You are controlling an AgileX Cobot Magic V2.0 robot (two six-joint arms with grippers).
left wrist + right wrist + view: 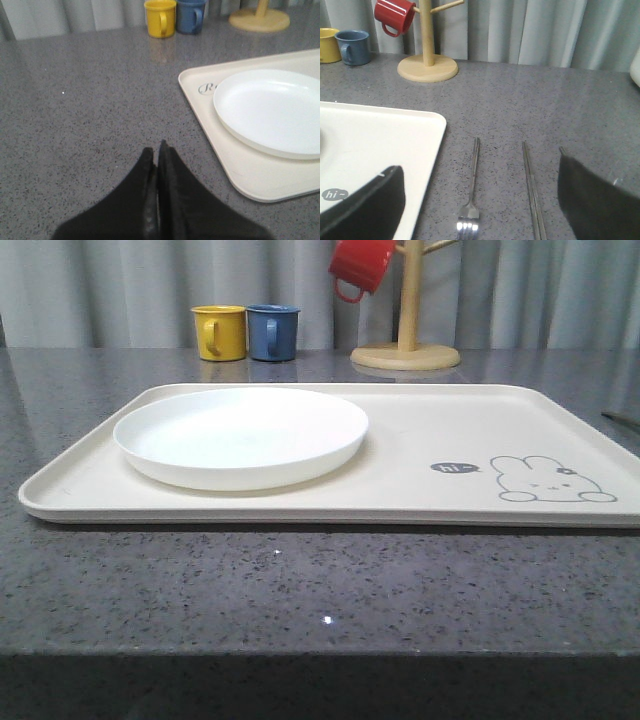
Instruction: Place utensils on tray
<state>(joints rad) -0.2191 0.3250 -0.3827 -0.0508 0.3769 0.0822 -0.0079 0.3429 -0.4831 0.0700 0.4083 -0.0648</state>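
Fork (469, 220) lies on the counter just right of the tray (395, 135), handle pointing far, chopsticks (532, 192) parallel to its right. My right gripper (480, 200) hangs wide open above the fork, nearest; my left gripper (157, 165), pinched closed, sits left of the tray.

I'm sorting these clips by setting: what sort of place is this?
Probably a mock dining or kitchen counter. A speckled grey countertop holds a cream tray with a white plate, a wooden mug tree, and a fork beside chopsticks. Plain grey curtains behind suggest a staged setup.
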